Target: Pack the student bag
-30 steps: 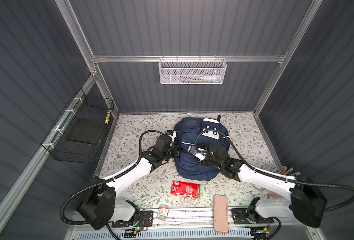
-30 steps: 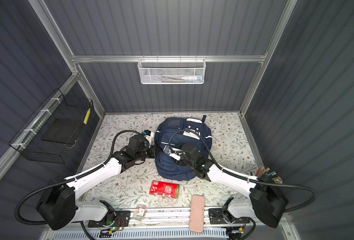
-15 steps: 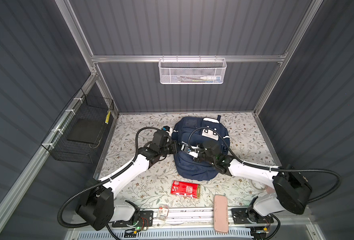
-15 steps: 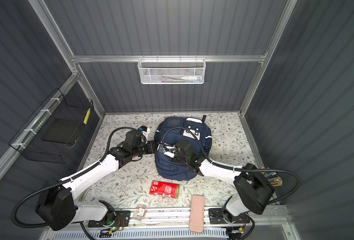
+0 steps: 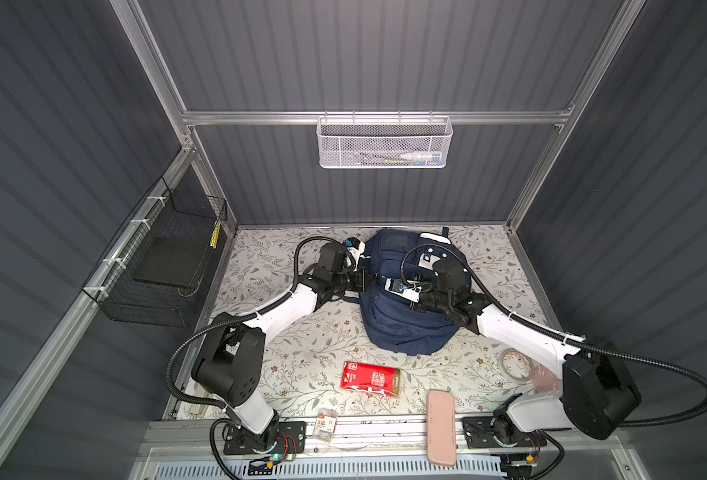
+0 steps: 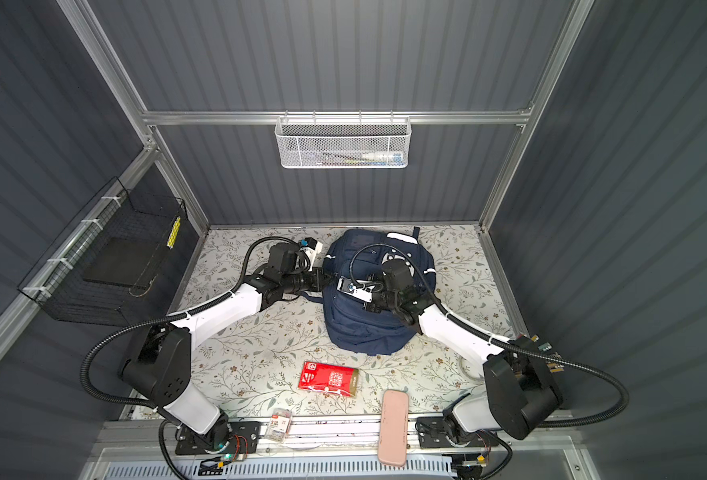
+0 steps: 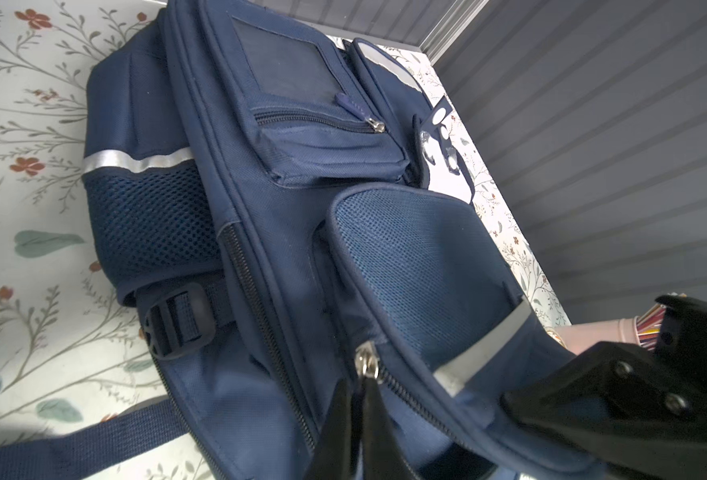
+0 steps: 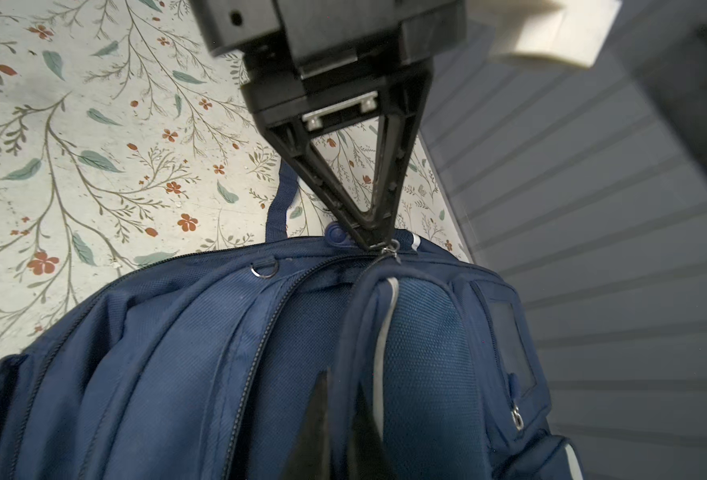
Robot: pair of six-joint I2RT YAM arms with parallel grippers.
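My left fingers (image 8: 375, 239) are clenched on the small metal zip pull (image 8: 391, 249); my right fingers (image 8: 327, 438) pinch the piped pocket rim (image 8: 345, 332) of the bulging navy blue woven-fabric student bag (image 5: 405, 332), lying at twelve o'clock on the floral desk (image 5: 301, 357). I worry the slick pull slips out, or soft cloth bunches and jams the coil teeth

Both arms reach inward, the left claw (image 8: 378, 244) and right claw (image 8: 340, 401) pinched shut, close together.
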